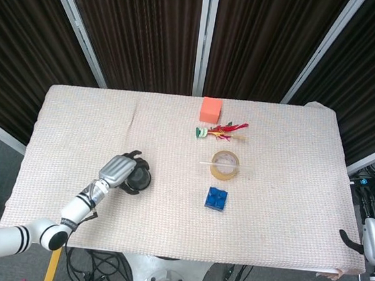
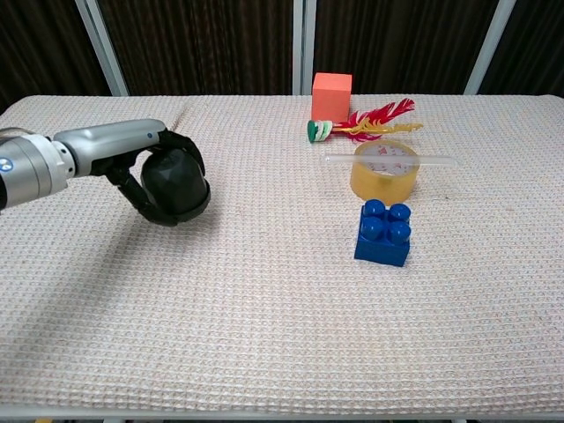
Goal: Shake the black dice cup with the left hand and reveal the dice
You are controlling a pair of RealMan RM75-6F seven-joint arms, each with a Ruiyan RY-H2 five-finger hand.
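Observation:
The black dice cup (image 2: pixel 179 183) is held mouth down just above the left part of the table; in the head view the dice cup (image 1: pixel 139 181) shows just beyond the silver knuckles. My left hand (image 2: pixel 145 167) grips it, with dark fingers wrapped over its top and sides, and my left hand (image 1: pixel 119 172) reaches in from the lower left. The cup's rim looks slightly tilted, close to the cloth. No dice are visible. At the table's right edge my right hand (image 1: pixel 346 237) shows, its thumb out and its fingers open.
A blue toy brick (image 2: pixel 383 232) sits right of centre, with a roll of tape (image 2: pixel 384 171) and a clear stick behind it. Further back lie a red feathered shuttlecock (image 2: pixel 361 123) and an orange block (image 2: pixel 331 95). A woven cloth (image 2: pixel 282 317) covers the table.

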